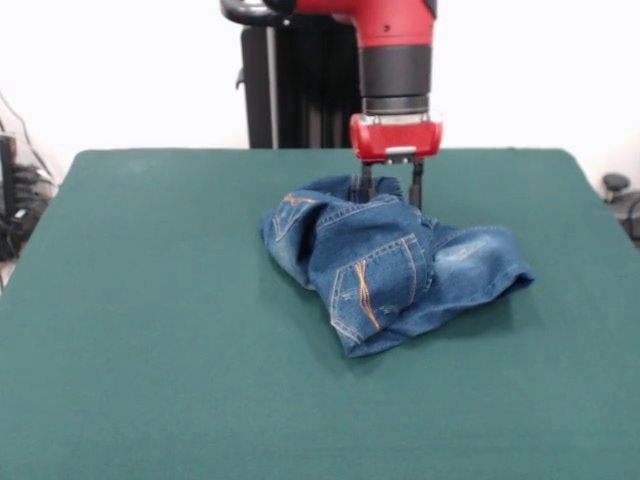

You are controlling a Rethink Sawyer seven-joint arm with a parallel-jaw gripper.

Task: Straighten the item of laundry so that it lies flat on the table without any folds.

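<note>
A: Front view first. Where are the jeans (392,262)?

B: Crumpled in a heap near the middle of the green worktop (150,330), slightly toward three o'clock. Folded over themselves, a back pocket with orange stitching facing up near six o'clock of the pile, one pale hemmed end pushed out toward three o'clock. Far from flat.

A: And the arm?

B: Dropping down from twelve o'clock, red wrist slightly tilted, pincer (388,190) at the heap's twelve o'clock edge. Two dark fingers (416,186) visibly apart, tips at or just behind the top fold of denim. Spread rather than clamped; nothing lifted, no cloth clearly pinched between them. Contact with the fabric hard to confirm, since the tips sit behind the fold.

A: Step in hand, then?

B: Probably a grasp at that upper edge, ahead of a pull to open the pile. Best done by catching a single layer, ideally a waistband or hem edge, not a thick bunch. Then lift only enough to free the folds and drag toward twelve o'clock, letting the weight of the rest hold against the felt-like surface. Risk: gripping several layers and merely sliding the whole lump.

A: Other views?

B: None supplied, only the front one.
</note>
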